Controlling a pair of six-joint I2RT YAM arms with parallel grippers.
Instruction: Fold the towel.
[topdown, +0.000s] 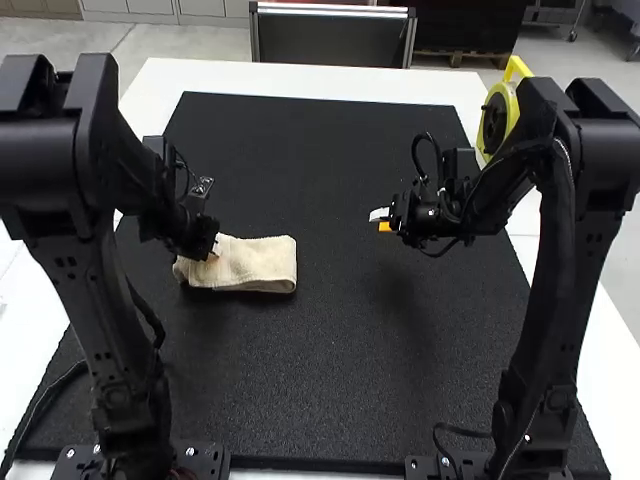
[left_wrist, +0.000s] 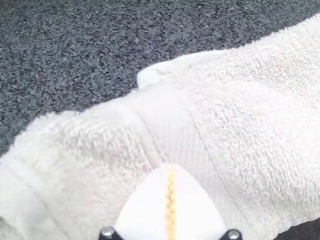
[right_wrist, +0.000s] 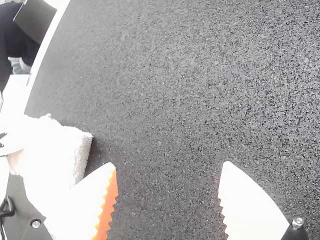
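The left gripper (topdown: 210, 250) is at the left part of the cream towel (topdown: 262, 265), which lies folded into a small layered strip on the black mat. In the left wrist view, the left gripper (left_wrist: 170, 170) has its fingers together over the towel (left_wrist: 250, 115), near its flat woven band; whether cloth is between the tips I cannot tell. Well to the right of the towel, the right gripper (topdown: 382, 220) hangs above the mat. The right wrist view has the right gripper (right_wrist: 170, 165) open with nothing between its fingers, and the towel (right_wrist: 55, 155) lies off to one side.
The black mat (topdown: 330, 350) covers most of the white table (topdown: 300, 80). A yellow round object (topdown: 497, 115) stands at the right edge, behind the right arm. Cables run along the mat's left side.
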